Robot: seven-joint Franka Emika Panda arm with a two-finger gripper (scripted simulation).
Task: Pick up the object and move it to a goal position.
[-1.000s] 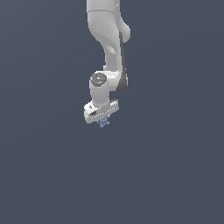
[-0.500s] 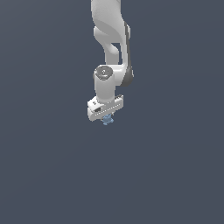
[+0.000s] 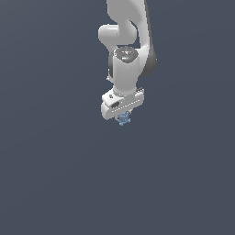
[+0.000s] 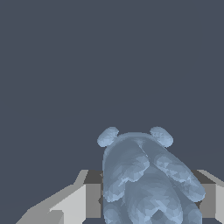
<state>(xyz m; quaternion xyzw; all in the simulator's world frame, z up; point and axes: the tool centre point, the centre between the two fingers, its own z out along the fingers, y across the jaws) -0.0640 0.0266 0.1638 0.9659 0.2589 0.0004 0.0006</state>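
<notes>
Object gripped and on the move, goal not yet shown.

In the exterior view, you see the gripper [image 3: 123, 114] has drifted toward the exterior view's right and risen a little over the last second, with the light-blue object [image 3: 123, 120] still hanging just under it, so the grasp has held and you are in the carry stage; no goal marker is visible. In the wrist view, the object [image 4: 146, 179] fills the space between the two fingers [image 4: 78, 202], both pressing its sides, jaws closed down only to its width, its knobby ends poking out beyond the tips.
</notes>
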